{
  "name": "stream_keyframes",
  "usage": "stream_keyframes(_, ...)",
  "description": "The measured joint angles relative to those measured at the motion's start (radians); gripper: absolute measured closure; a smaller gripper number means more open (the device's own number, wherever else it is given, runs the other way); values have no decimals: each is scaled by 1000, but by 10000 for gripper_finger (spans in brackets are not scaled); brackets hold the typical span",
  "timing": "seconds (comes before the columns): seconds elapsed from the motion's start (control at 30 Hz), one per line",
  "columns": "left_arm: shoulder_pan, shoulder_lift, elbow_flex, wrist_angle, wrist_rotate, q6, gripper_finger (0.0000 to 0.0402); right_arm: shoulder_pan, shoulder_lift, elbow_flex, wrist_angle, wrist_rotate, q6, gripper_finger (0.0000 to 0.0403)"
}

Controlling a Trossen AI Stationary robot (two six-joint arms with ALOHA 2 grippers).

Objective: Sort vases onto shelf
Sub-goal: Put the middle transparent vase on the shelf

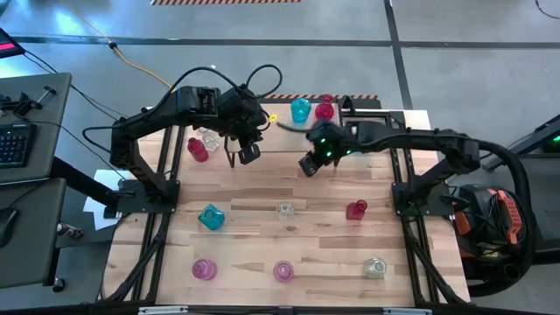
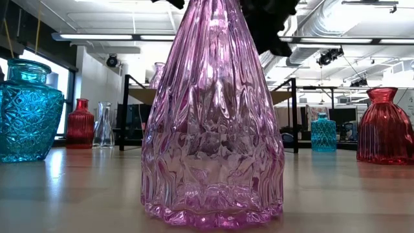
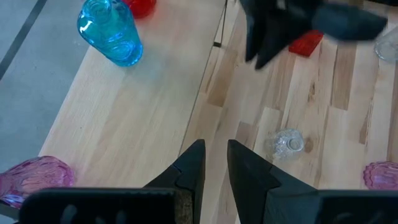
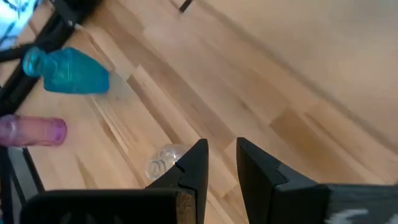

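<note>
In the low view a pink vase (image 2: 212,123) fills the middle and hides most of the shelf (image 2: 284,97) behind it; its neck is cut off at the top, and the dark arm parts above it cannot be told apart. From above, both arms cover much of the shelf (image 1: 367,140), but much of its middle shows, bearing a blue vase (image 1: 300,110) and a red vase (image 1: 325,108) side by side. A clear vase (image 1: 209,138) lies half hidden under the left arm, perhaps on its side, next to a red one (image 1: 198,150).

The left pincer (image 1: 248,154) hangs over the shelf's left end, fingers nearly together with a thin gap, holding nothing. The right pincer (image 1: 309,165) hangs over the shelf front, likewise narrowly parted and empty.

On the tabletop (image 1: 262,241) stand a teal vase (image 1: 211,217), a small clear one (image 1: 285,210), a red one (image 1: 356,209), and along the near edge two pink (image 1: 204,269) and another clear (image 1: 374,267).
</note>
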Motion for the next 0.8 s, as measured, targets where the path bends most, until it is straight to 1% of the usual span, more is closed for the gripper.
stream_keyframes(0.2,0,0,0,0,0,0,344,93,86,0,65,-2,57,339)
stream_keyframes(0.37,0,0,0,0,0,0,344,153,139,0,63,-2,109,339)
stream_keyframes(0.8,0,0,0,0,0,0,344,231,269,0,175,-2,222,339)
